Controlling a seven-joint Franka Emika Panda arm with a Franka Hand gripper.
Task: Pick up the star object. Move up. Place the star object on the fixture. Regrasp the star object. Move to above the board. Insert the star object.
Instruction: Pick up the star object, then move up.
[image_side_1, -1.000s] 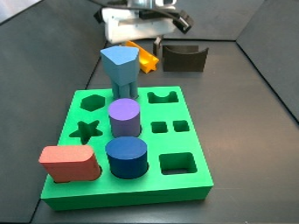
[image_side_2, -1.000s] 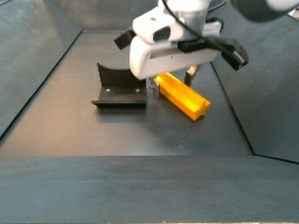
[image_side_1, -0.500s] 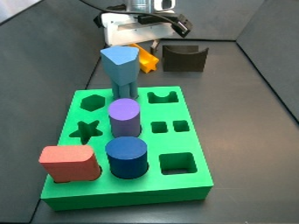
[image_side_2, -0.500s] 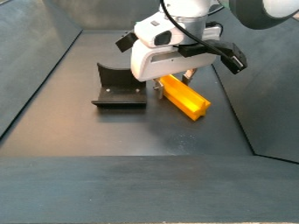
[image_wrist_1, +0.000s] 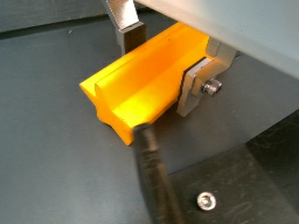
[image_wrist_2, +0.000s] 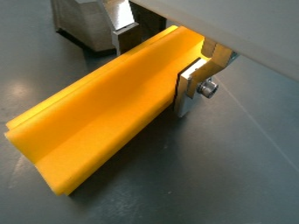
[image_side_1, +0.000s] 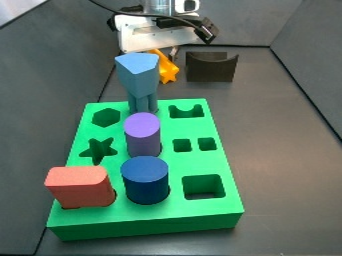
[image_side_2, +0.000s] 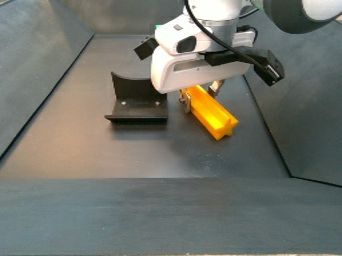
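In a side view the board (image_side_1: 201, 210) fills the lower half of the frame, nearest the camera. It carries a red block (image_side_1: 78, 187), a dark blue cylinder (image_side_1: 144, 180) and a purple cylinder (image_side_1: 143, 135), with the light-blue pentagon peg (image_side_1: 136, 80) standing behind them. The star-shaped hole (image_side_1: 96, 150) at the board's left is empty.

Beyond the board, in the upper middle of that frame, the claw (image_side_1: 163, 52) is down over the star object (image_side_1: 168, 68), only a small orange part of which shows past the pentagon peg. The fixture (image_side_1: 210, 66) sits just to its right in the picture, unoccupied.

In the side view from the opposite end, the star object (image_side_2: 210, 109) lies flat on the dark worktop (image_side_2: 147, 210) at centre frame, with the claw (image_side_2: 202, 86) over its far end and the fixture (image_side_2: 135, 101) just to its left.

Both wrist views show the silver fingers (image_wrist_1: 201, 80) (image_wrist_2: 194, 79) flanking the orange prism (image_wrist_1: 142, 83) (image_wrist_2: 100, 105). They look pressed against its sides, so I judge the claw clenched on the star object, though the contact is tight to read.

The step in hand is the pick-up. The peg appears to rest on the worktop, so the lift is not yet done. The next move calls for a straight rise, with the grip kept firm so that the long peg does not swing, before it is carried across to the fixture's notch.
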